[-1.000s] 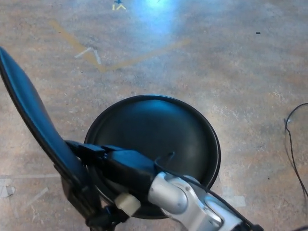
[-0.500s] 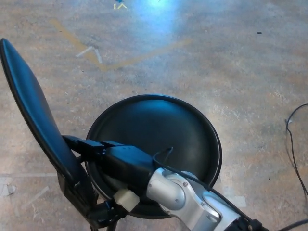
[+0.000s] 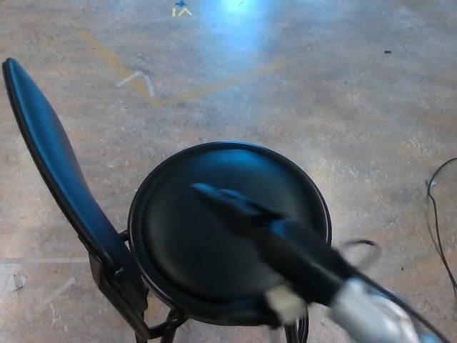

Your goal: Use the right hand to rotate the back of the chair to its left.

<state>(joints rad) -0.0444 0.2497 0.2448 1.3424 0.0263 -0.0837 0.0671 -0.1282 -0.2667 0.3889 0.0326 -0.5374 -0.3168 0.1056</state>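
So the big change: the right hand (image 3: 250, 214) isn't on the chair back anymore. Half a second ago it was pressed up against the lower part of the backrest (image 3: 53, 161) at the left of the picture; now the arm has swung away to the right and is stretched out over the round seat (image 3: 178, 243), badly motion-blurred, so it's clearly mid-move. My read is that the push is over and the hand is pulling back.

The chair itself sits in the middle of the view on a bare concrete floor (image 3: 343, 93) with some faded yellow paint lines. The backrest stands at the robot's left side of the seat, tilted outward, top edge near the upper left corner of the picture. Compared to a second ago it looks a touch more turned, though the whole view has shifted a little too, so part of that is probably camera movement. Either way, the back is on the left now, so the task looks basically done to me.

Fingers: too smeared to call, can't tell if they're spread or closed. They point toward the seat's middle, well apart from the backrest and holding nothing.

A thin black cable (image 3: 437, 214) lies on the floor at the right edge. Left hand isn't visible.
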